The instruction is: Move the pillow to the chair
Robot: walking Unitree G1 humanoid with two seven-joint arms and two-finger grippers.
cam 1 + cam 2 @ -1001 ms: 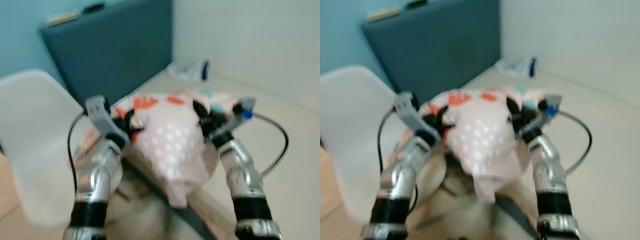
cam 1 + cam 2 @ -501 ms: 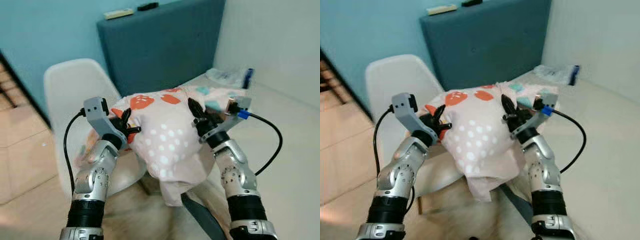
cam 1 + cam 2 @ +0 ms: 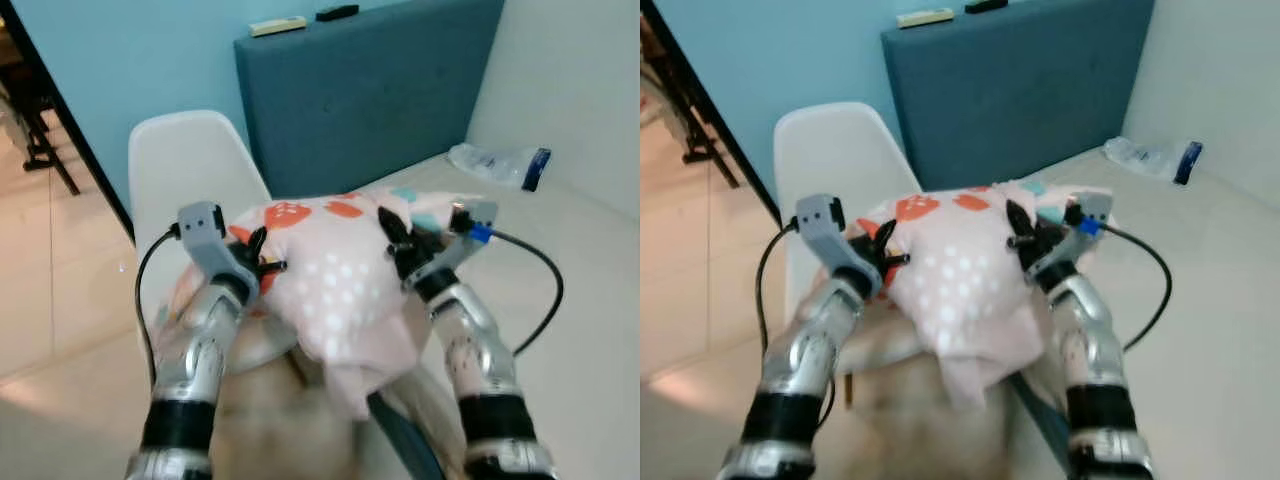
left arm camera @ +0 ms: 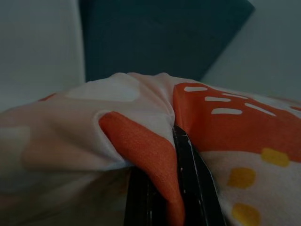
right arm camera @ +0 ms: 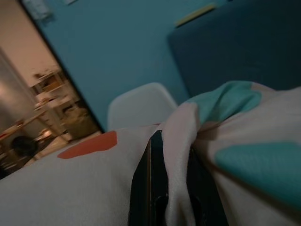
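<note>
A pale pink pillow (image 3: 335,285) with orange, teal and white spots hangs in the air between my two arms. My left gripper (image 3: 258,265) is shut on a fold at its left edge, and the wrist view shows orange cloth (image 4: 155,155) pinched between the black fingers (image 4: 193,174). On the right edge my right gripper (image 3: 395,240) is shut on another fold, with pink cloth (image 5: 176,155) squeezed between its fingers (image 5: 146,183). A white shell chair (image 3: 185,170) stands just beyond and left of the pillow, its seat partly hidden beneath it.
A dark blue padded headboard (image 3: 370,100) leans on the teal wall behind the chair, with small items on its top edge. A cream mattress surface (image 3: 560,260) stretches right, carrying a clear plastic bag (image 3: 500,160). Beige tiled floor (image 3: 60,270) lies to the left.
The whole picture has shifted, so the camera has turned: chair and headboard now sit further right. The pillow stays held between both grippers, now closer over the chair seat.
</note>
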